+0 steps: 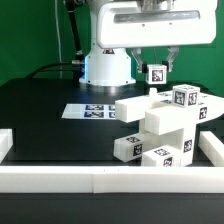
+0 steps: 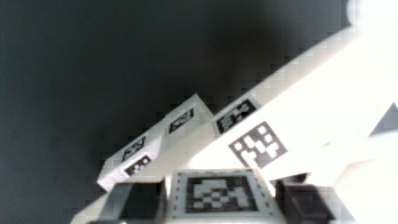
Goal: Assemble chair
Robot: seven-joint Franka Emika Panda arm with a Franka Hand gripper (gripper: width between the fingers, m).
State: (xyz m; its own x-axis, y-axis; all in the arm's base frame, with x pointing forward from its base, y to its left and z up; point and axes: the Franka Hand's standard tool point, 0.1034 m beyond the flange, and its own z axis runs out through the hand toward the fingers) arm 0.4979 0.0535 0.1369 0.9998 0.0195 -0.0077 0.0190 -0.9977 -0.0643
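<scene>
The chair parts (image 1: 160, 122) are white chunky blocks and panels with black-and-white tags, stacked together at the exterior view's right, near the front rail. My gripper (image 1: 156, 68) hangs just above and behind the stack. It is shut on a small white tagged chair block (image 1: 157, 74). In the wrist view the gripper (image 2: 217, 202) has this block (image 2: 217, 192) between its two dark fingers (image 2: 134, 200), tag facing the camera. Past it lie a long tagged panel (image 2: 267, 140) and other tagged parts (image 2: 178, 125) on the black table.
The marker board (image 1: 95, 111) lies flat on the black table in front of the robot base (image 1: 108, 68). Low white border rails run along the front (image 1: 100, 181), the exterior view's left (image 1: 5, 142) and right (image 1: 212, 150).
</scene>
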